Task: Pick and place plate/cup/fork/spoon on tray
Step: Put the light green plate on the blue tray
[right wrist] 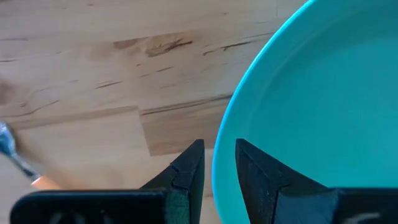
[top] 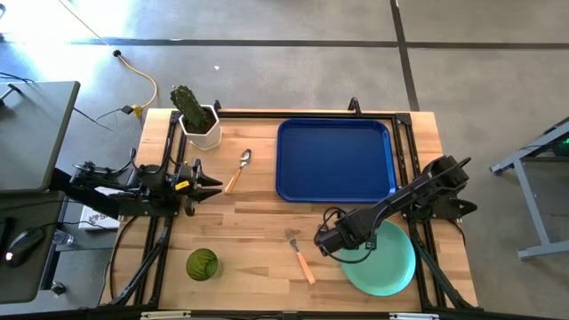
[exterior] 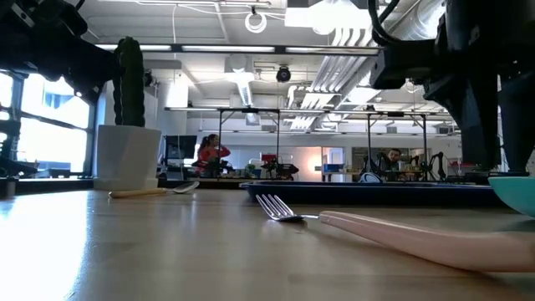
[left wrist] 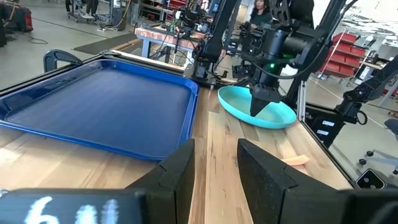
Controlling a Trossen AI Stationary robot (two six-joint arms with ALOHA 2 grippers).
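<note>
Plate (top: 387, 258) is the piece in hand: it lies on the bare table (top: 258, 222) just beside the near right corner of the tray (top: 334, 160), not yet on it. The right gripper (right wrist: 219, 163) has its two fingers straddling the plate's rim on the side facing the fork, one finger outside the edge and one over the inner face, with a narrow gap showing on either side of the rim, so I judge it parted and not yet clamped. To do this step well, the fingers should close squarely on the rim and bite deep enough that the plate cannot pivot; a shallow pinch on a smooth sloped edge would probably let it droop or slip as it lifts. Lifting the gripped edge first and keeping the tilt slight should help the far edge clear the tray's raised rim. The fork (top: 300, 254) lies near the tray's near edge, close beside the gripper, so the approach should avoid nudging it. The spoon (top: 238, 170) lies just beside the tray's left edge, the cup (top: 202, 264) well apart from the tray at the near left. The left gripper (top: 212, 183) waits beyond the spoon, fingers apart and empty.
</note>
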